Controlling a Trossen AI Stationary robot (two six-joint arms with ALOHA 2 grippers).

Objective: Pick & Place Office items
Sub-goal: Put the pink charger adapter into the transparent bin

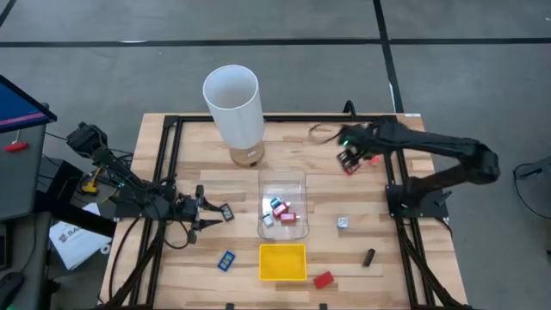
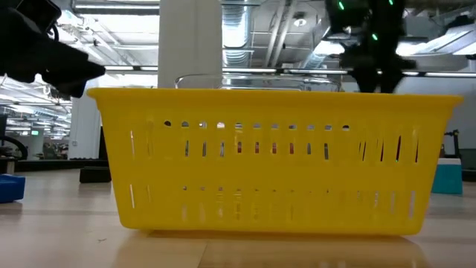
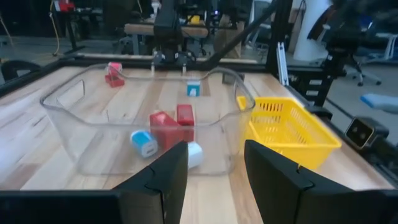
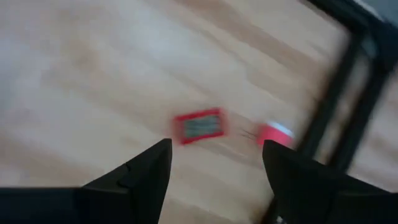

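My right gripper [image 1: 349, 160] is open and hovers over the table's far right part, pointing down. A small red item [image 4: 199, 126] lies below, between its fingers, and a red-and-white piece [image 4: 273, 133] lies beside it; the fingers touch neither. My left gripper [image 1: 211, 213] is open and level, just left of the clear bin [image 1: 282, 182], facing it. In the bin lie red pieces [image 3: 171, 121], a blue-and-white one [image 3: 144, 143] and a white one [image 3: 194, 154]. Loose on the wood lie a blue item [image 1: 225, 260], a red one [image 1: 324, 279], a black one [image 1: 369, 257] and a silver one [image 1: 343, 223].
The yellow tray [image 1: 283, 262] stands near the table's near edge, in front of the bin, and fills the low view [image 2: 275, 160]. A tall white cylinder [image 1: 232, 103] stands at the far side. Black frame rails [image 1: 164, 172] run along the left and right edges.
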